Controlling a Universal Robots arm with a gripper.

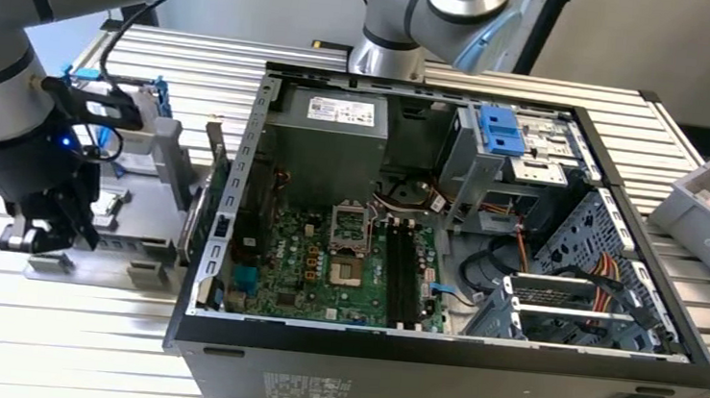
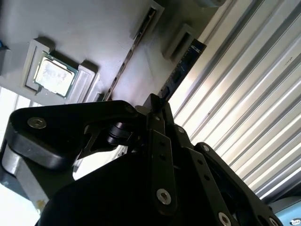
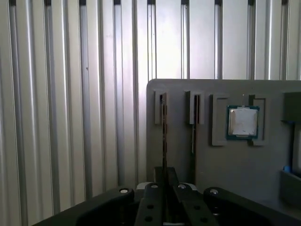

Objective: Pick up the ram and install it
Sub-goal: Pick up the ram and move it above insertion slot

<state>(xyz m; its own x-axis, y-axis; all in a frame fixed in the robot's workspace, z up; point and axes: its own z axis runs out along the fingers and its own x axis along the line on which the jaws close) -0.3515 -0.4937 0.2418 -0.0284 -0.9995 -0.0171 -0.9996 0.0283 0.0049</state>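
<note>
Ribbed aluminium worktop carries a grey holder, the reference for this report. An open computer case lies just beside the holder, on the exterior view's right of it. A grey bin stands well apart from the holder, beyond the case on that same side.

In the exterior view the arm reaches down over the holder, and the gripper is low at the holder's end farthest from the case.

In the first wrist view the gripper is lined up with the slot nearest the holder's edge. The ram shows edge-on as a thin dark line from that slot back to the jaws. The jaws are together, clamped on the ram's near end. Whether the ram sits in the slot or just clear of it cannot be told.

In the second wrist view the gripper shows the same grasp. The ram runs out from the jaws along the holder's edge.

A second thin stick lies in the next slot inward on the holder. A square processor rests in a recess farther in.
</note>
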